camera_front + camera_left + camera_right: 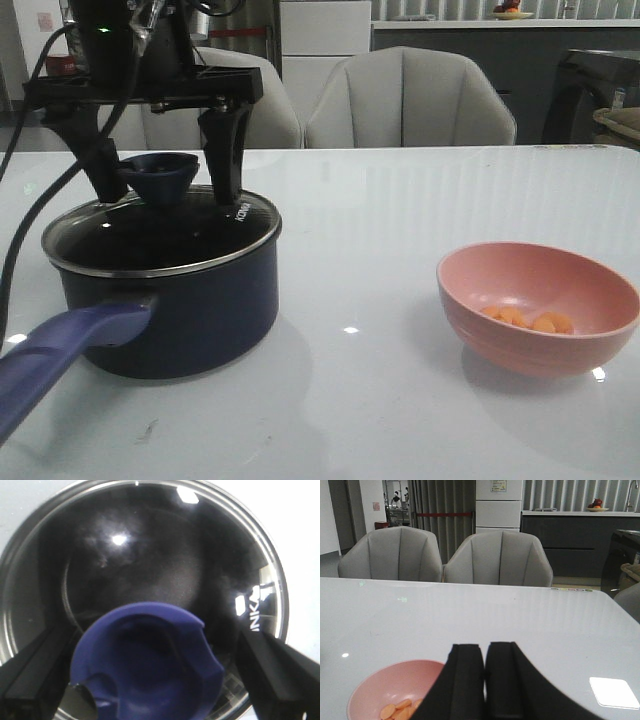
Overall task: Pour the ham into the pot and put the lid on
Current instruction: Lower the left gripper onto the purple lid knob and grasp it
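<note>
pale and glossy, the worktop [420,200] runs back to two grey chairs [410,100] and a dark counter behind them.

left jaws [165,165] stand wide, one black finger [95,150] on each side of the lid's purple-blue knob [160,175] and both apart from it; the left wrist view shows a clear gap between knob and each finger. the lid [160,235], glass with a metal rim and white lettering, sits level on the pot [165,300], closing it. the pot stands on the left part of the worktop, its long purple-blue handle [60,350] reaching toward the camera. whether any ham lies under the dark glass cannot be told.

right jaws [485,685] are pressed together with only a thin seam between the two black fingers, holding nothing. they hang just beside the pink bowl [535,305], which stands on the right part of the worktop, well apart from the pot. a few orange pieces of ham [525,320] lie on the bowl's bottom.
</note>
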You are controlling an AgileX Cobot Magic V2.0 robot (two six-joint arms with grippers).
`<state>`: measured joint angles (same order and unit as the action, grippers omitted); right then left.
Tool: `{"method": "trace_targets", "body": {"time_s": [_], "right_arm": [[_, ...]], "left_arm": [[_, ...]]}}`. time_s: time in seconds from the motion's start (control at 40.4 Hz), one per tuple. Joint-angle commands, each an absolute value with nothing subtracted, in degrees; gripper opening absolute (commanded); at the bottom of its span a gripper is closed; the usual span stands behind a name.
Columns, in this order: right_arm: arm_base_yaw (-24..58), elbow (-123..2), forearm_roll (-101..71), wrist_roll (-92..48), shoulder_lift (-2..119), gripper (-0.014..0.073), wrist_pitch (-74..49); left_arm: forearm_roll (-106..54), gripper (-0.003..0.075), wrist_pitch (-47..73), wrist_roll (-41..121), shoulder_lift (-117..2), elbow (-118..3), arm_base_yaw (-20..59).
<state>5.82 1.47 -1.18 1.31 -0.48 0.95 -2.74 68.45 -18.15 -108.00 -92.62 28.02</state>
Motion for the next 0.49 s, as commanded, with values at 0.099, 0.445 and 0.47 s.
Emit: {"method": "trace_targets", "body": {"time_s": [0.099, 0.445, 0.47], "right_arm": [[5.8, 2.1, -0.5, 1.1, -1.7, 0.0175, 5.3], [5.8, 2.1, -0.5, 1.1, -1.7, 0.0175, 5.3], [5.8, 2.1, -0.5, 1.1, -1.7, 0.0175, 5.3]], "left_arm": [[-3.5, 0.0623, 67.9, -18.9, -105.4, -94.4, 28.1], [-3.5, 0.0414, 69.5, -18.9, -107.1, -94.4, 28.1], [-3.5, 0.0395, 69.4, -18.9, -107.1, -94.4, 28.1]]}}
